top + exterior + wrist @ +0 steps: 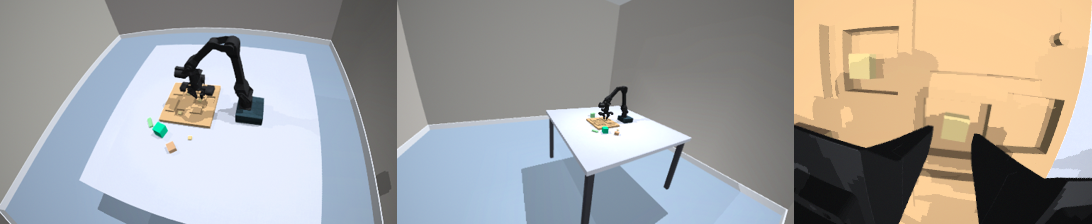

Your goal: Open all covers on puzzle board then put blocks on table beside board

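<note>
The wooden puzzle board [203, 123] [613, 125] [994, 30] lies flat. My gripper [198, 97] [606, 119] [952, 135] points down over it, fingers parted with nothing gripped. In the wrist view a pale yellow block [955, 128] sits in an uncovered well, just beyond and between the fingertips. A second pale yellow block [861, 66] sits in another uncovered well at upper left. A recess right of the first well shows no block. The covers share the board's colour, and their outlines are hard to tell. A small yellow block [190, 137] lies on the table off the board.
A green cube [160, 130] [605, 130], a light green rounded piece [150, 122] [595, 131] and an orange block [171, 147] [617, 133] lie beside the board. A light green block [593, 115] stands behind it. The dark arm base [249, 115] [625, 119] is to its right.
</note>
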`<state>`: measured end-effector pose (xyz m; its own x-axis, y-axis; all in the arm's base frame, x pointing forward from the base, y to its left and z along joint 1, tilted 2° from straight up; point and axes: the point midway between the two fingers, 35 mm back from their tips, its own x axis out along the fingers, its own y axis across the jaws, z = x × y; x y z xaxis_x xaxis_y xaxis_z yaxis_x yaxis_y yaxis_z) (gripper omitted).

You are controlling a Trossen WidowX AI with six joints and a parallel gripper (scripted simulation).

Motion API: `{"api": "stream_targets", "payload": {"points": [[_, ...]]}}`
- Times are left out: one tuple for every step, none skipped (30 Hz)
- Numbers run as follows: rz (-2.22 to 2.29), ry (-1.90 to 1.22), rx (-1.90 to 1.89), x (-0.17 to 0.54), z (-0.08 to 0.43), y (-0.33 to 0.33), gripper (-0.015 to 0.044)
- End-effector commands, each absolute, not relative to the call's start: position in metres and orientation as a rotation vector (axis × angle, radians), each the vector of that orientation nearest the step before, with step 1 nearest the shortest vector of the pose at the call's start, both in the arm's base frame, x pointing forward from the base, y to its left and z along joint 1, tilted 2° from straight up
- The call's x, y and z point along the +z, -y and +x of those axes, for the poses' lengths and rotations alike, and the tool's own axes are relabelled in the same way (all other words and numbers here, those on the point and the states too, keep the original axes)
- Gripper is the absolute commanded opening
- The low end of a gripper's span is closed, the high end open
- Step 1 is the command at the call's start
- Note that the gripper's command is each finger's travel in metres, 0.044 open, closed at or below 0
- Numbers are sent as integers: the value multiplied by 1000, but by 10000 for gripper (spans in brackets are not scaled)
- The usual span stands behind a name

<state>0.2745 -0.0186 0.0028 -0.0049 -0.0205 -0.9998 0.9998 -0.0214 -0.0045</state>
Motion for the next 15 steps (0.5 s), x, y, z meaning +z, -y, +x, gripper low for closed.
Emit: {"api": "stream_targets", "payload": {"points": [[1206,-1191,-1238,-2,273,18,144],[1206,-1191,-1238,-3,273,18,144],[1206,-1191,-1238,-3,273,18,144],[1206,-1191,-1238,-3,273,18,144],[1206,-1191,-1238,-3,273,18,144],[1206,-1191,-1238,-3,273,18,144],[1206,-1191,-1238,-3,273,18,144],[1206,-1191,-1238,-3,273,18,144],[1206,-1191,-1238,-4,273,18,144],[1206,-1191,-1238,-4,273,18,144],[1206,-1191,-1238,-5,273,18,144],[1206,-1191,-1238,-5,273,18,144],[1206,-1191,-1238,-6,273,18,144],[1206,-1191,-1238,-7,273,18,144],[1206,-1191,-1238,-8,273,18,144]]}}
